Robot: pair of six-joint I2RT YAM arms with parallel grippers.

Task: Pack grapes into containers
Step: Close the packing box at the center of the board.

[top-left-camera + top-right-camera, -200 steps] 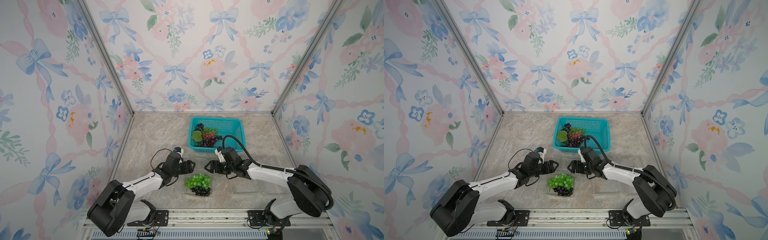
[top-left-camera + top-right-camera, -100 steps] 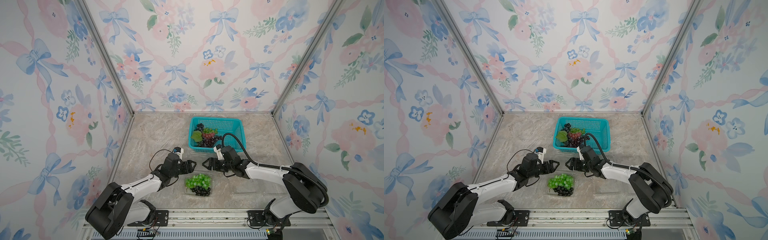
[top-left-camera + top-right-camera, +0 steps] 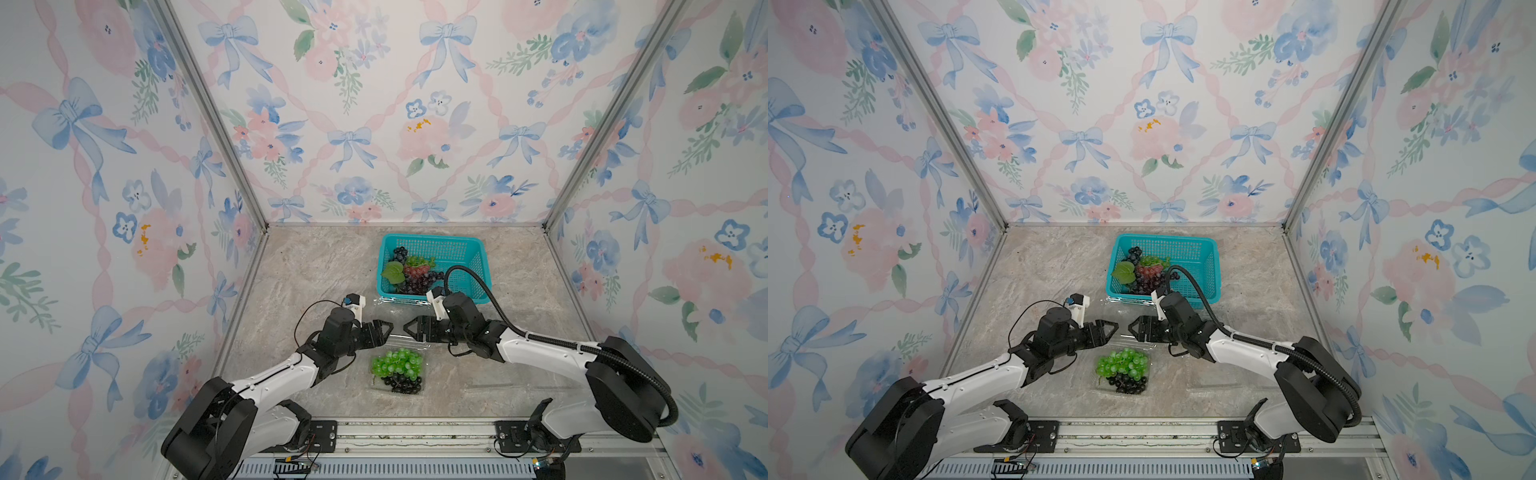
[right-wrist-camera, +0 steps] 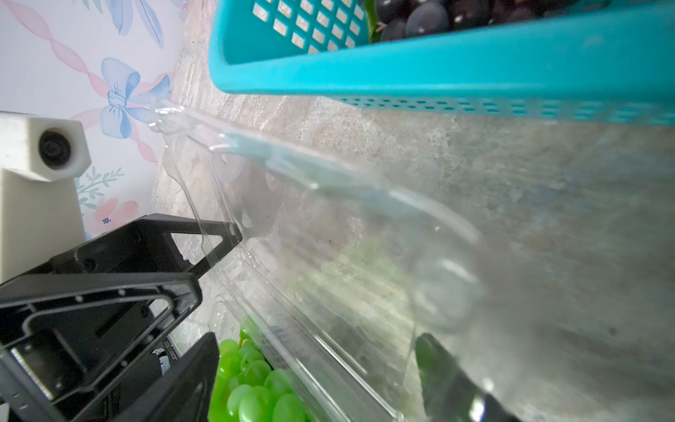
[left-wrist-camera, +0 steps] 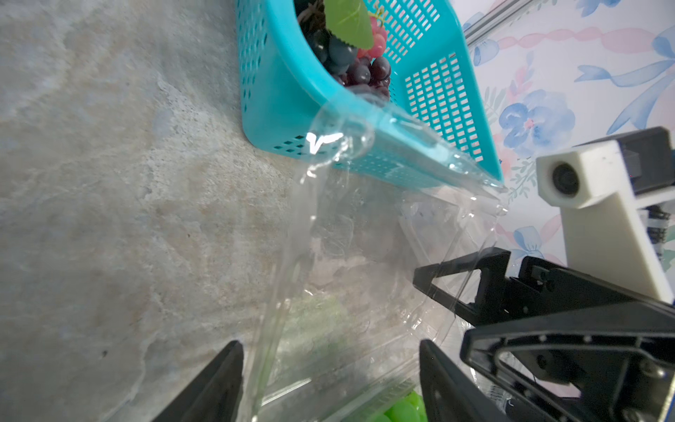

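Note:
A clear container near the front holds green grapes on top of dark ones. Its hinged lid stands open, tilted up toward the basket. My left gripper and right gripper face each other across that lid, both open, each with a side edge of the lid between its jaws. In the left wrist view the left gripper straddles clear plastic; in the right wrist view the right gripper does the same, beside the green grapes.
A teal perforated basket just behind the lid holds more grapes, dark, red and green, with a leaf. A second clear plastic box shows faintly at the front right. Patterned walls close in three sides.
Both grippers have risen a little, on either side of the lid. The container and basket have not moved.

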